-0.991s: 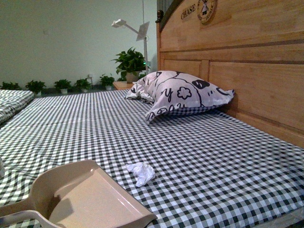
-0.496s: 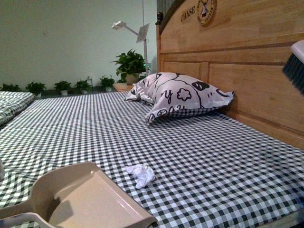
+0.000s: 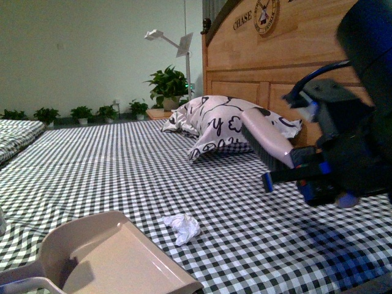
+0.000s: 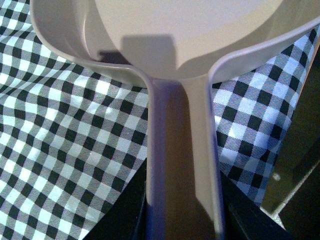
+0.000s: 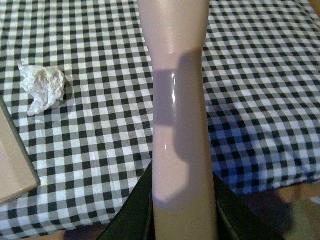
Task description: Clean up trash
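The trash, a small crumpled wad of white tissue (image 3: pixel 182 226), lies on the black-and-white checked bed cover just right of the beige dustpan (image 3: pixel 104 257). It also shows in the right wrist view (image 5: pixel 44 87), with a dustpan corner (image 5: pixel 12 165) beside it. My left gripper (image 4: pixel 182 220) is shut on the dustpan's handle (image 4: pixel 182 165); the pan rests at the bed's near edge. My right gripper (image 3: pixel 300 174) is shut on the beige brush (image 3: pixel 266 144), held in the air right of the tissue and above the cover. The brush handle (image 5: pixel 179 125) fills the right wrist view.
A white black-patterned pillow (image 3: pixel 226 122) lies against the wooden headboard (image 3: pixel 306 67) at the back right. Potted plants (image 3: pixel 165 82) and a white lamp (image 3: pixel 168 40) stand beyond the bed. The checked cover (image 3: pixel 110 165) stretches back and left. The bed's near edge runs below the dustpan.
My right arm with the brush has come in from the right edge, down and left to above the cover right of the tissue. The dustpan and tissue have stayed put.
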